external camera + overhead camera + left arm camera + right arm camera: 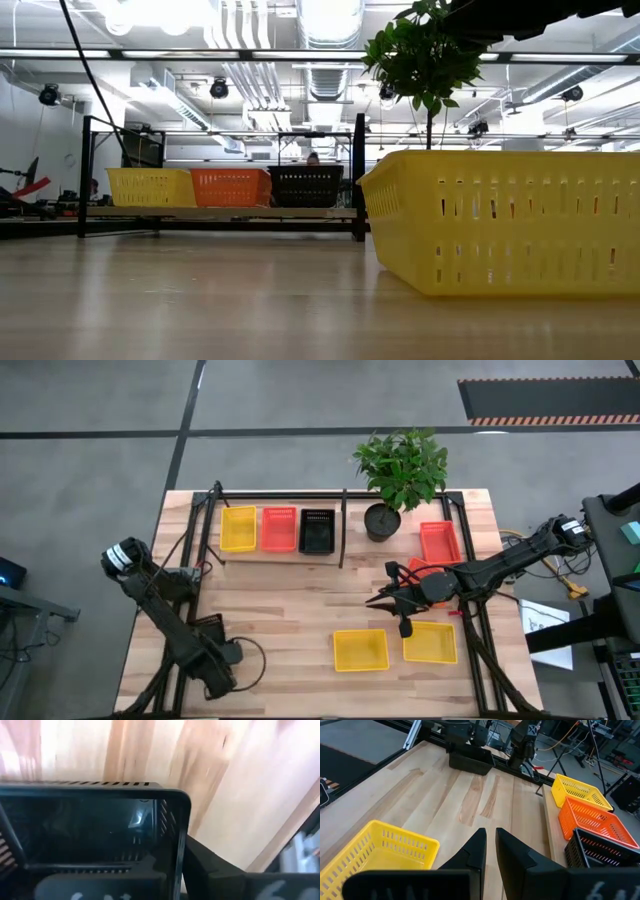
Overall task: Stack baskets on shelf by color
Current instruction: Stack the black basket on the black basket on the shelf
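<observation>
The shelf (pixel 280 552) sits in the upper-left-middle of the overhead frame. It has one basket of each color in a row: a shelved yellow basket (pixel 238 528), a shelved red-orange basket (pixel 279 528) and a shelved black basket (pixel 317 530), side by side. So the three color spots look started, but the stacking is mostly not done.

Off the shelf there's a loose black basket (pixel 90 825) at the lower left of the overhead frame. The left claw (pixel 172 870) looks clamped onto its wall, one finger inside and one outside. Two loose yellow baskets (pixel 360 650) (pixel 430 642) sit just beside each other at bottom center-right on the surface (pixel 290 600). A loose red-orange basket (pixel 440 542) lies at the right, and another red-orange one (pixel 415 566) is partly hidden under the right arm.

The right claw (pixel 490 832) hangs over the surface above the yellows, fingers nearly together with nothing between them.

A potted plant (pixel 400 470) stands just right of the shelf.

No brand or label is readable. There are pale marks on the left claw's body, but they're too blurred to read.
</observation>
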